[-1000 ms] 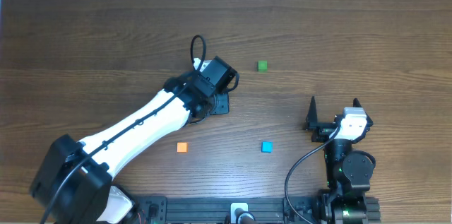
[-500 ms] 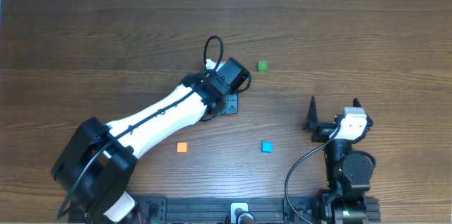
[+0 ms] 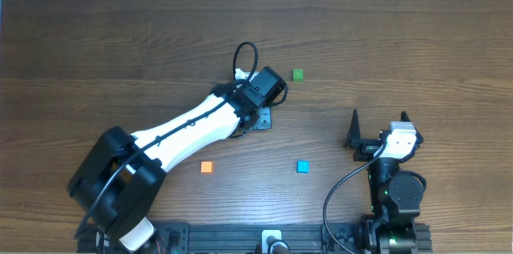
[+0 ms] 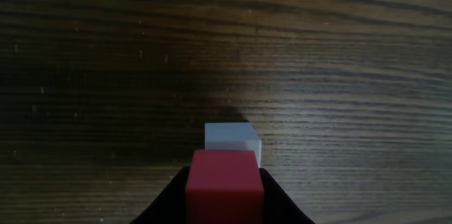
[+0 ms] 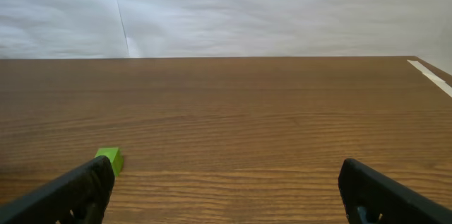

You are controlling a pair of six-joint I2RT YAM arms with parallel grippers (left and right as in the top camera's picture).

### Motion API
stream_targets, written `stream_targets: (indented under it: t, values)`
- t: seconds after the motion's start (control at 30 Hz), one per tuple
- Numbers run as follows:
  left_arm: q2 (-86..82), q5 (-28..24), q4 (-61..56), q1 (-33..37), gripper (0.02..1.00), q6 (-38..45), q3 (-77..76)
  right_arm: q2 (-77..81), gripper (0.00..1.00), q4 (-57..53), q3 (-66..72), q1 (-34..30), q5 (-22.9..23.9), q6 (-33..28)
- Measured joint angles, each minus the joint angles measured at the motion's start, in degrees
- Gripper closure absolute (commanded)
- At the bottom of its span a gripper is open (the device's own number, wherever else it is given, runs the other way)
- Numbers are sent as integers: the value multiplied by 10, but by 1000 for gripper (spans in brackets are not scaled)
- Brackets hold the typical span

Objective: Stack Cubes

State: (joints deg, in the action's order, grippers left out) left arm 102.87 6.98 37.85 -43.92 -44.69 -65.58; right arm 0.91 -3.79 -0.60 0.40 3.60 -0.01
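- Left pincer (image 4: 224, 176) is clenched on a smooth red cube (image 4: 224, 194); a white cube (image 4: 232, 138) sits just beyond it.
- Right pincer (image 5: 226, 174) gapes wide, with a green cube (image 5: 110, 159) farther off.
- Orange cube (image 3: 207, 167) and blue cube (image 3: 302, 167) lie apart on the wood-grain surface (image 3: 417, 30).

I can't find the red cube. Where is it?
The left hand grips the red cube beside a white cube, near the table's middle; in the top view the green cube lies to its right.
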Motion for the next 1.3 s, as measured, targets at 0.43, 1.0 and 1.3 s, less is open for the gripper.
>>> stream_targets:
  t: [0.43,1.0,1.3]
  values:
    - [8,2,-9,0,963,0,-5,0,7,0,0,0,0,0]
    - [8,2,-9,0,936,0,-5,0,7,0,0,0,0,0]
    - [10,1,-9,0,906,0,-5,0,7,0,0,0,0,0]
